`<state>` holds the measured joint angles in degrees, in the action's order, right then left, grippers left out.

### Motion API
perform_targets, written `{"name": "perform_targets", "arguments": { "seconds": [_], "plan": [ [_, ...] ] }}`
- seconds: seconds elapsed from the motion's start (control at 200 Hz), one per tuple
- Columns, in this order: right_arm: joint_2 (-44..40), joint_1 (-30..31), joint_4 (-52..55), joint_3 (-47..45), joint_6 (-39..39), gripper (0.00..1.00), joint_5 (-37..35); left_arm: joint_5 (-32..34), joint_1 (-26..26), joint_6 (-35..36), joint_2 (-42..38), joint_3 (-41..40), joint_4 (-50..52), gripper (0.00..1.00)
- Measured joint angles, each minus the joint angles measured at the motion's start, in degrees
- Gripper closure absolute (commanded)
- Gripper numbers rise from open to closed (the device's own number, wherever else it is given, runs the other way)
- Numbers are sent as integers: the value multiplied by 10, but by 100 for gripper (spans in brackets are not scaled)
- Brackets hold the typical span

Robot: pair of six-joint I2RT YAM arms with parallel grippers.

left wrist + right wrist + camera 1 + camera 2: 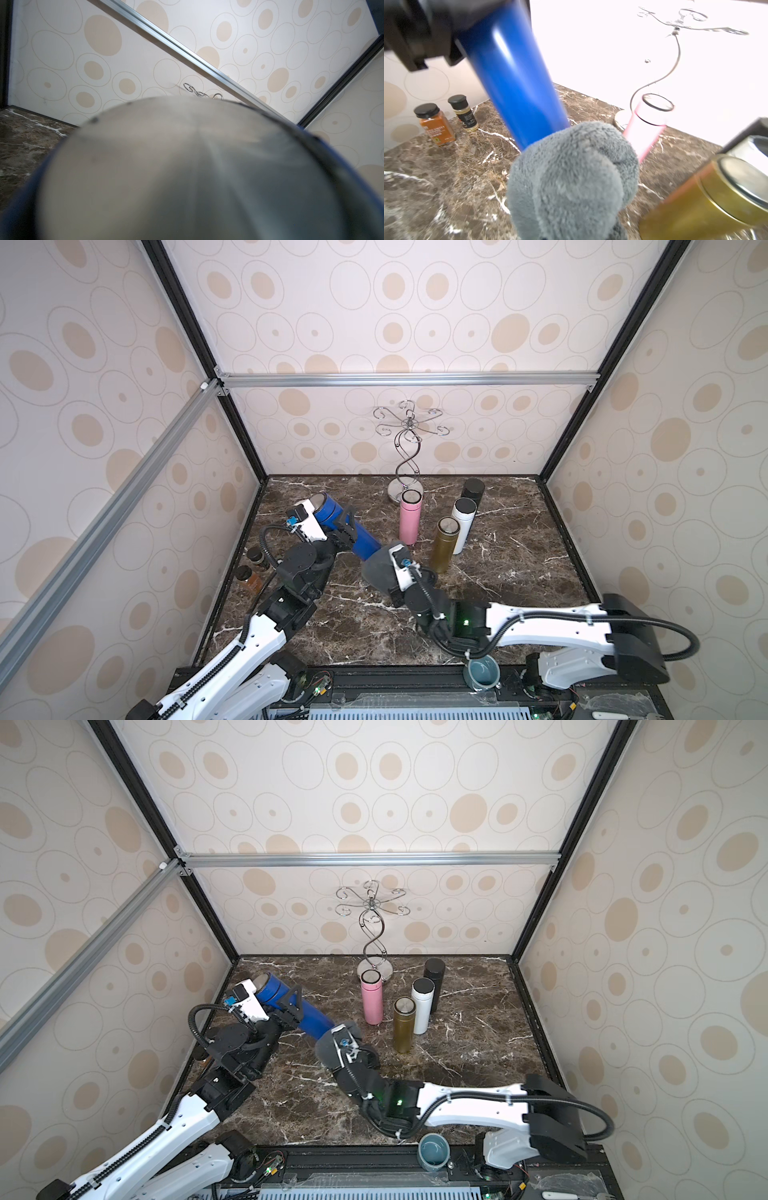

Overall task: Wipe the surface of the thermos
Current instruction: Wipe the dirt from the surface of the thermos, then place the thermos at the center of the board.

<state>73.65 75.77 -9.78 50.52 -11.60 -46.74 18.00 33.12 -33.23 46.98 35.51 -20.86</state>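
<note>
1. Orange jar [248,577] and dark jar [257,558] stand upright at the 9 o'clock edge of the table [519,572].
2. Left gripper [347,526] is clamped across the blue thermos [365,541], near mid-body.
3. Blue thermos lies at about 10 o'clock, tilted: lid end raised toward 10 o'clock, base end down toward table centre.
4. Grey cloth [374,568] covers the base end, touching it.
5. Right gripper [390,574] is closed on the cloth; the cloth hides its fingers.
6. Wire stand [407,456] is at 12 o'clock, with the pink thermos [410,520] just in front of it.
7. Gold thermos [442,545], white thermos [462,526] and black thermos [473,491] stand upright toward 1 o'clock, close together, apart from the blue thermos.
</note>
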Motion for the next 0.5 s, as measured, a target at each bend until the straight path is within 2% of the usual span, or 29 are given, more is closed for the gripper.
{"name": "perform_targets", "arguments": {
  "seconds": [0.115,0.275,0.5],
  "plan": [
    [-116,-4,129,10,-49,100,19,17,0,38,8,-26,-13,100],
    [-219,-52,360,101,-134,100,32,13,0,89,24,-60,-42,100],
    [-302,-92,610,165,-243,100,-19,-61,0,137,91,-75,-125,100]
  ]
}}
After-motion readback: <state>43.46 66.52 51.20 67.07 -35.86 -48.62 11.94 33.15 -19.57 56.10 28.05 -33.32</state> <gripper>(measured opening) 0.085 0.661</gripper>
